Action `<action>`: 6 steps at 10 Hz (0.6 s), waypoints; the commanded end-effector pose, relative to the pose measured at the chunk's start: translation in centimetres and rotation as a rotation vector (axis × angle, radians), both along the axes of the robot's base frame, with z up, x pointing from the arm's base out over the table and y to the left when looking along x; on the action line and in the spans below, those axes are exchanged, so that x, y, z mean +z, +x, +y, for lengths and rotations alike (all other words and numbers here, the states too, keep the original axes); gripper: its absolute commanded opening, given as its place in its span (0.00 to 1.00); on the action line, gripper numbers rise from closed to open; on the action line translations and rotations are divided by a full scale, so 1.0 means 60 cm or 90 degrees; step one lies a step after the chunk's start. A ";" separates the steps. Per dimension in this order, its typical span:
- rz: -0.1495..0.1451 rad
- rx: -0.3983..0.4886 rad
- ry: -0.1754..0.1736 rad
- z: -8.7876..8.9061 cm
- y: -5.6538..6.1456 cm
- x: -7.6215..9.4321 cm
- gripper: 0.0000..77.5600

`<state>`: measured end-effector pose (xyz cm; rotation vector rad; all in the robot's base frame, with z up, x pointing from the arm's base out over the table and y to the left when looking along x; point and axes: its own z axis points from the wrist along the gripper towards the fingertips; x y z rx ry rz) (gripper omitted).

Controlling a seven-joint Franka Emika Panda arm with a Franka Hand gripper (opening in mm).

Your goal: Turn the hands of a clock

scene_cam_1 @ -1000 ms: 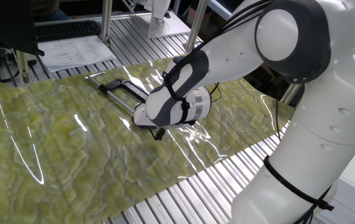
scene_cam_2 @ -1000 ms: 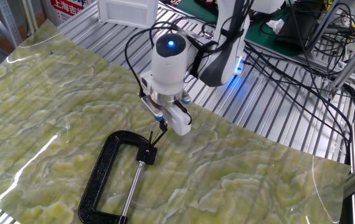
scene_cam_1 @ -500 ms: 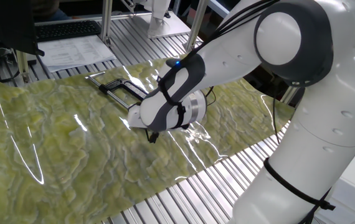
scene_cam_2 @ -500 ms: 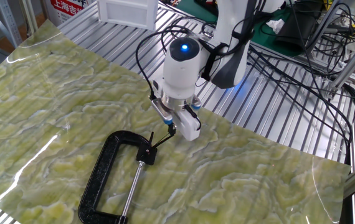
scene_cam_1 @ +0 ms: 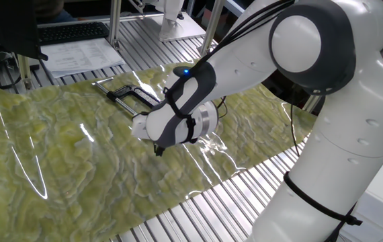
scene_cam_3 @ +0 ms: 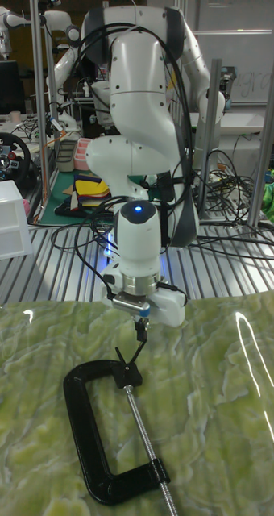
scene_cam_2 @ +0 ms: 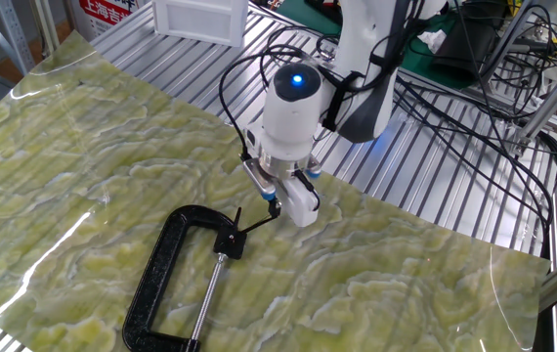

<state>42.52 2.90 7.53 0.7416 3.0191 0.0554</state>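
The black metal C-shaped clamp with a silver threaded rod (scene_cam_2: 176,284) lies flat on the green-and-yellow marbled sheet covering the surface (scene_cam_2: 54,166). In the other fixed view it occupies the lower left of centre; in the tall fixed view (scene_cam_3: 105,435) it sits in the lower left; in one fixed view (scene_cam_1: 128,97) it lies at upper centre, partly hidden behind the arm. No dial shows on it. At the rod's upper end sits a small dark pad, and a thin black cross-handle (scene_cam_2: 249,223) runs from there up towards the tool.

The white robot arm (scene_cam_2: 293,98) reaches down over the sheet, a blue light lit on its wrist. The tool (scene_cam_2: 277,207) hangs just above the sheet, beside the rod's upper end, with its tip at the far end of the thin handle (scene_cam_3: 130,355). The dark fingers (scene_cam_3: 141,310) are close together, a narrow stance. Whether they grip the handle or merely touch it cannot be told from any view. In one fixed view the tool (scene_cam_1: 158,148) is largely masked by the white wrist housing.

A slatted metal bench (scene_cam_2: 435,186) extends beyond the sheet, carrying black cables (scene_cam_2: 474,108).
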 end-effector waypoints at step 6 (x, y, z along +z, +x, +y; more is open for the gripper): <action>-0.001 -0.031 0.002 0.019 0.028 0.014 0.00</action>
